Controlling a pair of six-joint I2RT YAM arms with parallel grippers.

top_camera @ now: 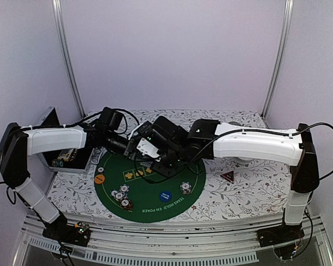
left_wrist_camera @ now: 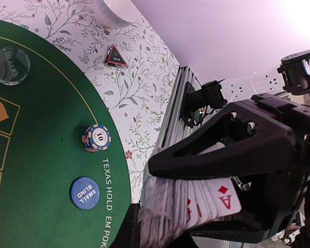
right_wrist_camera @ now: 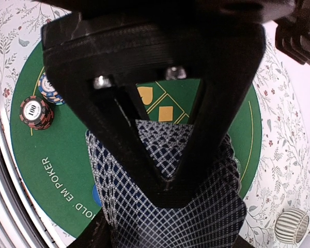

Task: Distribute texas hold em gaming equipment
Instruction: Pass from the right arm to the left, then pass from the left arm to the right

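The cards [left_wrist_camera: 209,201] are being clamped, fanned, in the left gripper [left_wrist_camera: 150,199] above the mat [left_wrist_camera: 46,155]; the right gripper [right_wrist_camera: 168,187], half open, is being held against their backs.

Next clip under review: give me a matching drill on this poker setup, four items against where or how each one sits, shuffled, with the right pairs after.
Things:
1. blue round button
2. red-black triangle marker
3. fan of white-faced playing cards
4. blue-and-white striped poker chips

Places or states:
A. clamped in the left claw
B. stacked on the green round mat, "10" on top
C. on the floral cloth, off the mat
D. flat on the mat, printed SMALL BLIND

Pairs: 1-D, 2-C, 3-A, 4-B.
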